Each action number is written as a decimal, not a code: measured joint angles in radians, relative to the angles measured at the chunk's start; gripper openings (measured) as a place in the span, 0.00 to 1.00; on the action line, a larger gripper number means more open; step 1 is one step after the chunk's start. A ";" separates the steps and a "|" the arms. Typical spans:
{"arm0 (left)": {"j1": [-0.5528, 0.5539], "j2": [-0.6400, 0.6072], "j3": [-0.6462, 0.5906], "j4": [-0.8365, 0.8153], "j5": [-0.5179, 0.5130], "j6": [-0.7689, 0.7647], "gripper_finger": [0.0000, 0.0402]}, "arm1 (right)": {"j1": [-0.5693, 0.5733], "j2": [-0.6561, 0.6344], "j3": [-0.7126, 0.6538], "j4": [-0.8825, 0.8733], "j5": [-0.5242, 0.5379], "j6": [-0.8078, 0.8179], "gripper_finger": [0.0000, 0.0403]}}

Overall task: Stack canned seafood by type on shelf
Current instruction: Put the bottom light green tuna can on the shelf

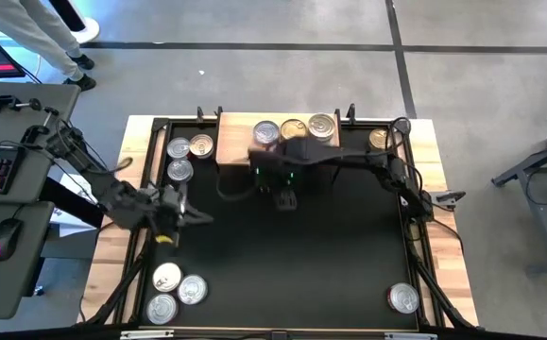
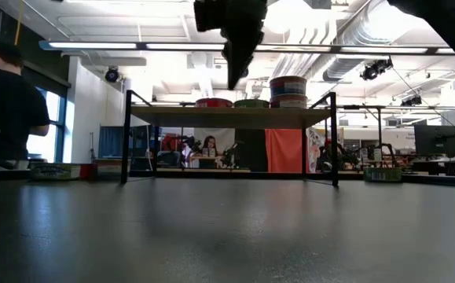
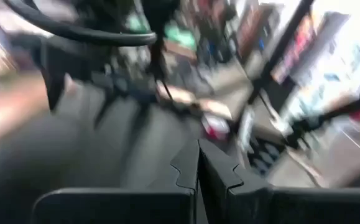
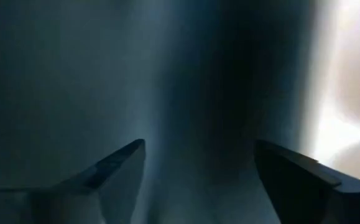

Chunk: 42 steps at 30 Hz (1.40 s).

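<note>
Four cans (image 1: pixel 294 129) on shelf (image 1: pixel 238 142); three more (image 1: pixel 179 293) at mat's (image 1: pixel 330 255) near-left corner.

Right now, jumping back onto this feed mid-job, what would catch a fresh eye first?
The wooden shelf at the table's far edge, with tins on top, one stack taller than the others. The right gripper hangs just in front of it, fingers open and empty, while the left gripper waits shut over the black mat. Loose tins cluster at the mat's far-left and near-left corners, one alone near-right.

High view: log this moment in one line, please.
right claw: open, empty, before shelf | left claw: shut, left side of mat | shelf: four cans
</note>
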 joint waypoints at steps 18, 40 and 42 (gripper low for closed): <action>-0.309 0.678 0.200 -0.288 0.375 -0.693 0.00 | 0.190 -0.453 -1.057 0.515 -0.397 0.307 0.01; -0.132 0.856 0.283 -0.533 0.495 -0.421 0.00 | 0.433 -0.729 -1.455 0.975 -0.258 0.844 0.00; -0.071 0.874 0.283 -0.472 0.457 -0.301 0.00 | 0.442 -0.729 -1.455 0.979 -0.241 0.844 0.00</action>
